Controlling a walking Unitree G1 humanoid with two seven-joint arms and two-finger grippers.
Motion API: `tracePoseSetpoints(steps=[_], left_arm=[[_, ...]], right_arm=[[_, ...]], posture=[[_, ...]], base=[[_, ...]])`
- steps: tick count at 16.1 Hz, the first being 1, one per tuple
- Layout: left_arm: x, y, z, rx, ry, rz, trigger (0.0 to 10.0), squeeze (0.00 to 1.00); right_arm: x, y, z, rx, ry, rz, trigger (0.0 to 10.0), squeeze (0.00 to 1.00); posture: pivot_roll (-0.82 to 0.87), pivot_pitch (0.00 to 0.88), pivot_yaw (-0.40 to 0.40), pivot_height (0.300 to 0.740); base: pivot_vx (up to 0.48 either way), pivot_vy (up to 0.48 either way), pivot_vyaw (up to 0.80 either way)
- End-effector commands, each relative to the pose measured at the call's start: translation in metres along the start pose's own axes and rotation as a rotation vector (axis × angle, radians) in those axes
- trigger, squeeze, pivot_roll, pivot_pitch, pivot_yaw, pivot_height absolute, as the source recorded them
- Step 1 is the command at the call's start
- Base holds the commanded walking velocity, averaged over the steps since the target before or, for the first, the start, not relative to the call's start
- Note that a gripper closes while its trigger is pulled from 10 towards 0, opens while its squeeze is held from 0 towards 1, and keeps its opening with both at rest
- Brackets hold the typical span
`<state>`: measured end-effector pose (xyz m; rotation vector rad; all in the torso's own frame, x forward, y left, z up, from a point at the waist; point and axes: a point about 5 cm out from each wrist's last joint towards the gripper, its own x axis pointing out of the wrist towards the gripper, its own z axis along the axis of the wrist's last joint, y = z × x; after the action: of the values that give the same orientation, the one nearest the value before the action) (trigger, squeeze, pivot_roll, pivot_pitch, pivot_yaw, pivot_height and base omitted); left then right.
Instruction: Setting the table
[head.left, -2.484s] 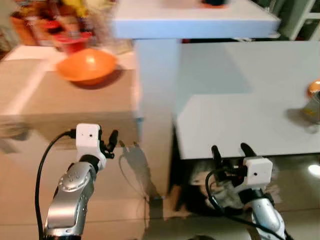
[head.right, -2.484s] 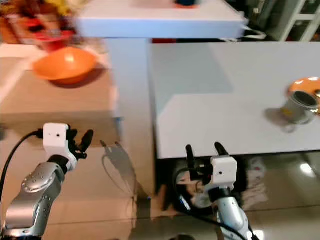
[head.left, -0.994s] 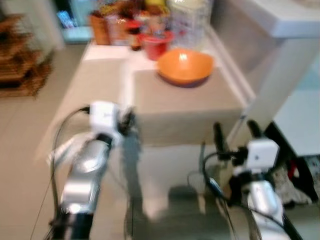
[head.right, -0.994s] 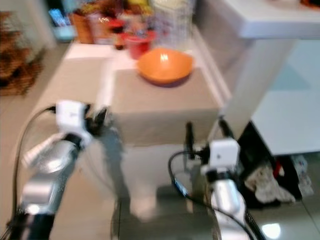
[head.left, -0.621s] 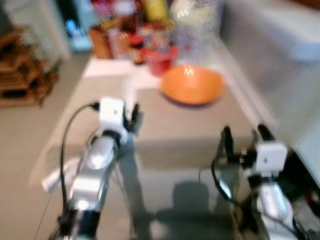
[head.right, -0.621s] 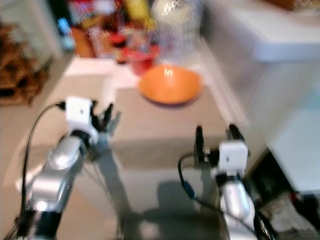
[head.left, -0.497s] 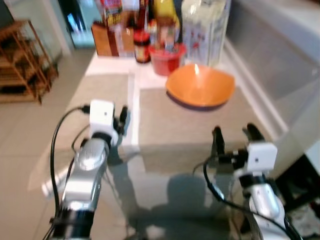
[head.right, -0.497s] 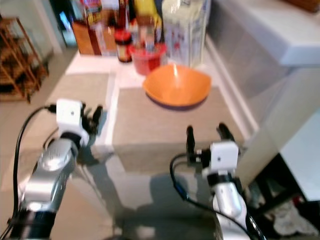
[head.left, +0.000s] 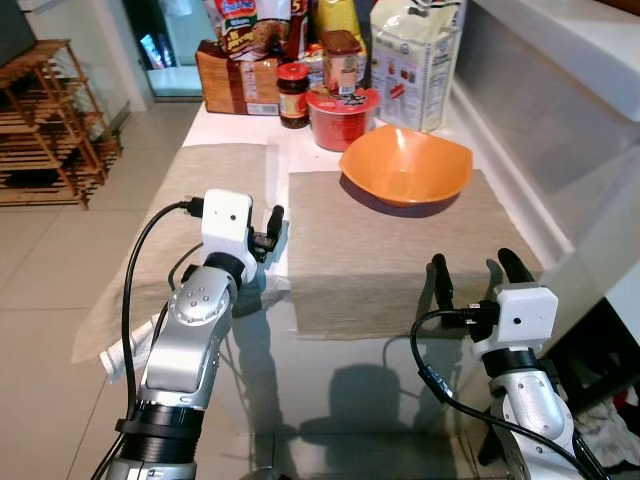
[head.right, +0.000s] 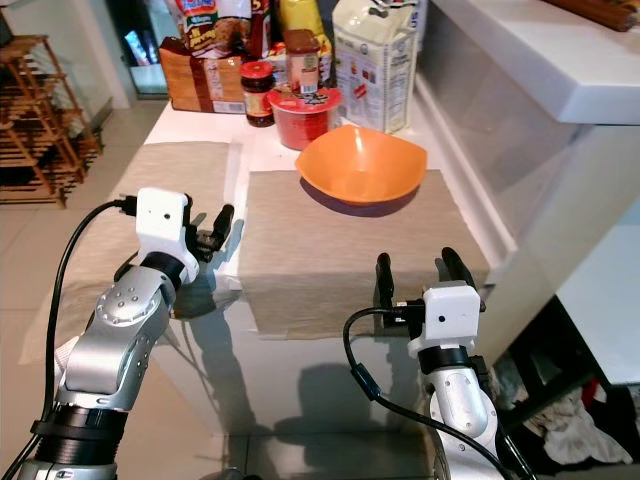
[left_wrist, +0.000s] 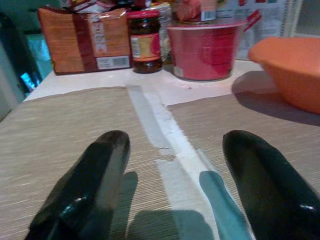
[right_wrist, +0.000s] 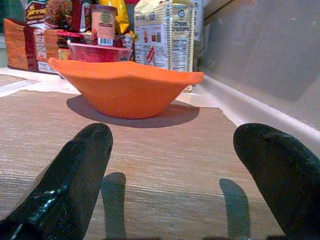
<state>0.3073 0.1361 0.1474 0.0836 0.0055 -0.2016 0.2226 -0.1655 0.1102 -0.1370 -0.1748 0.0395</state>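
- Two woven placemats lie on the bench (head.left: 275, 170): the left placemat (head.left: 190, 215) hangs over the front edge, and the right placemat (head.left: 400, 250) hangs over it too, a bare white strip between them.
- One orange bowl (head.left: 405, 178) rests on the far part of the right placemat, empty as far as can be seen.
- The setting looks barely begun: one bowl is down, and no plates, cups or cutlery can be seen on either mat.
- At the bench's far edge stands a cluster: one red tub (head.left: 342, 118), one dark jar (head.left: 293, 95), one brown packet (head.left: 237, 78) and one white carton (head.left: 412, 62); further packets behind cannot be counted.
- The left gripper (head.left: 268, 232) hovers released over the gap between the mats, holding nothing.
- The right gripper (head.left: 472, 278) sits released and empty at the front edge of the right placemat, facing the bowl.
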Motion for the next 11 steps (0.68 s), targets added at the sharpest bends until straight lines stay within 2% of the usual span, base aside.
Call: tracePoseSetpoints(steps=[1,3,4,5,6,7,8,11], left_arm=[[0.003,0.000,0.002,-0.006,0.004,-0.011,10.0,1.00],[0.008,-0.005,0.006,-0.042,0.023,-0.048,10.0,1.00],[0.020,-0.011,0.010,-0.202,0.107,-0.085,10.0,0.00],[0.024,-0.013,0.011,-0.242,0.127,-0.096,10.0,0.00],[0.034,-0.017,0.017,-0.339,0.156,-0.106,10.0,0.00],[0.039,-0.018,0.019,-0.376,0.170,-0.110,10.0,0.00],[0.049,-0.024,0.027,-0.456,0.195,-0.135,10.0,0.00],[0.066,-0.033,0.037,-0.622,0.275,-0.154,10.0,0.00]], right_arm=[[0.000,0.000,0.000,0.007,0.001,-0.001,10.0,0.00],[0.000,0.000,-0.001,0.007,0.004,-0.003,10.0,0.00],[0.000,0.001,-0.003,0.008,0.008,-0.003,10.0,0.00],[0.000,0.001,-0.003,0.008,0.009,-0.002,10.0,0.00],[0.000,0.001,-0.004,0.010,0.010,-0.002,10.0,0.00],[0.000,0.001,-0.004,0.011,0.011,-0.002,10.0,0.00],[0.000,0.001,-0.005,0.012,0.011,-0.002,10.0,0.00],[-0.001,0.001,-0.007,0.010,0.013,-0.008,10.0,0.00]], posture=[[-0.11,0.000,0.046,0.736],[-0.11,0.000,0.048,0.736],[-0.11,0.000,0.050,0.736],[-0.11,0.000,0.050,0.736],[-0.11,0.000,0.051,0.736],[-0.11,0.000,0.051,0.736],[-0.12,0.000,0.055,0.736],[-0.13,0.000,0.062,0.736]], base=[[0.000,0.000,0.00],[0.000,0.000,0.00],[0.000,0.000,0.00],[0.000,0.000,0.00],[0.000,0.000,0.00],[0.000,0.000,0.00],[0.000,0.000,0.00],[0.000,0.000,0.00]])
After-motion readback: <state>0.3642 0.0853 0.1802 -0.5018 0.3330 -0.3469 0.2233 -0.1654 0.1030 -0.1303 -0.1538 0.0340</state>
